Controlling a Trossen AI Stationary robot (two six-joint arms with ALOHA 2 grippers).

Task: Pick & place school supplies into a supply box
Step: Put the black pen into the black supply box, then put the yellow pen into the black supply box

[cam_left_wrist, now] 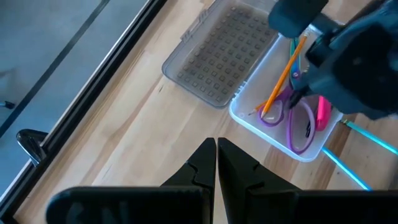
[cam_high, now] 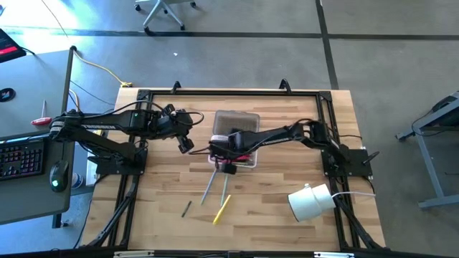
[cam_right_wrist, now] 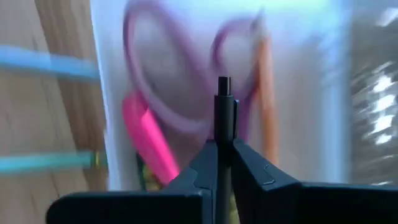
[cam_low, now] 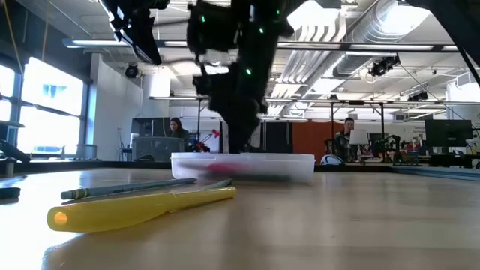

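Note:
The clear supply box (cam_high: 235,145) lies open mid-table, its dotted lid (cam_left_wrist: 221,53) flat on the table behind it. In it lie purple-handled scissors (cam_left_wrist: 291,118), an orange pencil (cam_left_wrist: 283,73) and a pink marker (cam_left_wrist: 323,112). My right gripper (cam_high: 225,152) is over the box, shut on a black pen (cam_right_wrist: 224,106). My left gripper (cam_left_wrist: 216,158) is slightly open and empty, above the table left of the box. Two teal pencils (cam_high: 209,188), a yellow marker (cam_high: 222,208) and a small dark piece (cam_high: 186,208) lie on the table nearer the front. My right gripper pinches the black pen's shaft (cam_right_wrist: 224,134) between its two fingers. The pen lies along the fingers and its free end (cam_right_wrist: 224,82) sticks out past their tips. The fingers point down over the box's inside, and the pen is above the scissors and clear of the table.
A white lamp is at the front right. A black frame (cam_high: 229,92) runs along the table's far edge and sides. In the low view the yellow marker (cam_low: 142,210) and a pencil (cam_low: 127,189) lie in front of the box (cam_low: 244,165). People sit in the room behind.

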